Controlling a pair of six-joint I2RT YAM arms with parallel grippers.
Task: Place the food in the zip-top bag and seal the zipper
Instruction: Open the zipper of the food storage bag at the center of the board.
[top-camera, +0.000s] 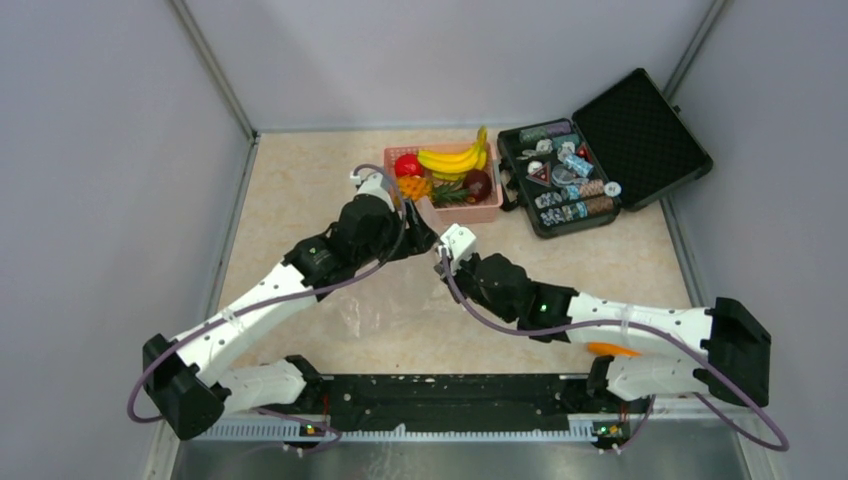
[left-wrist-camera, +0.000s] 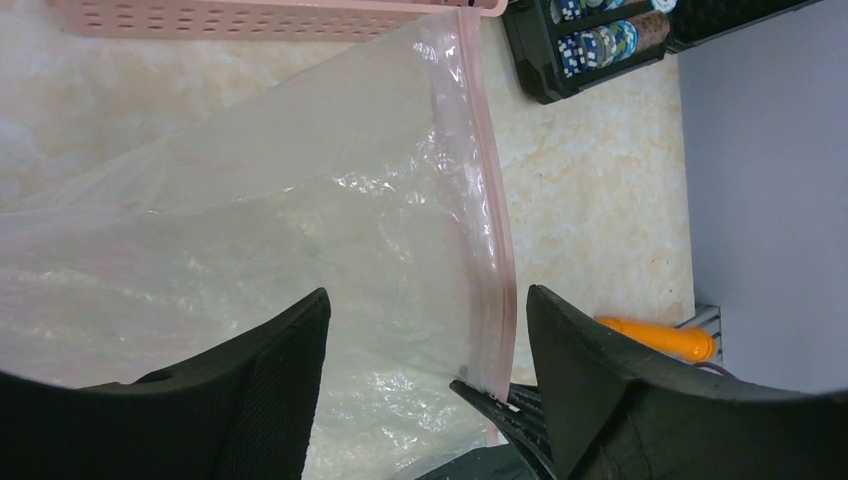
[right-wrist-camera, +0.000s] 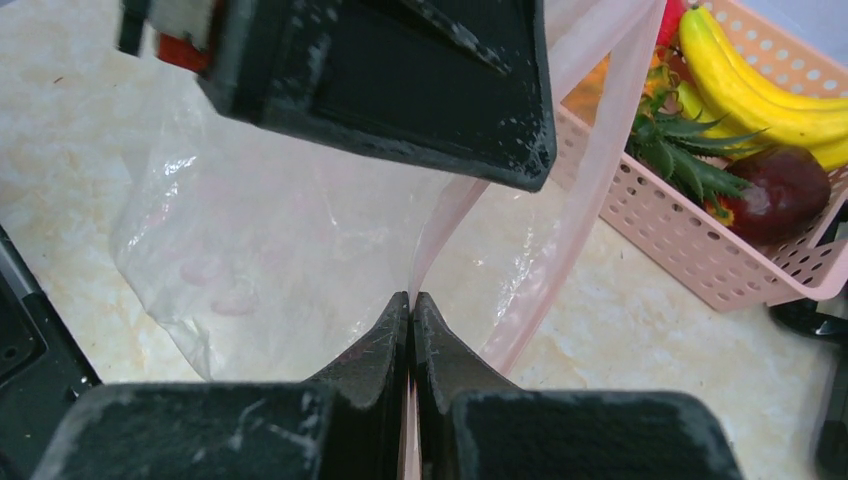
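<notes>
Our right gripper (right-wrist-camera: 411, 300) pinches the zipper (right-wrist-camera: 597, 170), lifting the mouth of the bag (left-wrist-camera: 300, 220). Our left gripper (left-wrist-camera: 428, 320), jaws wide, straddles that strip, probably to spread it.

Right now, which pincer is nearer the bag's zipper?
Right. The right pincer is shut on the zipper itself; the left pincer hangs open over the bag, the strip running between its fingers, apparently untouched.

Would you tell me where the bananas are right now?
In the top view the bananas lie across the far side of the pink basket, just left of the open black case.
</notes>
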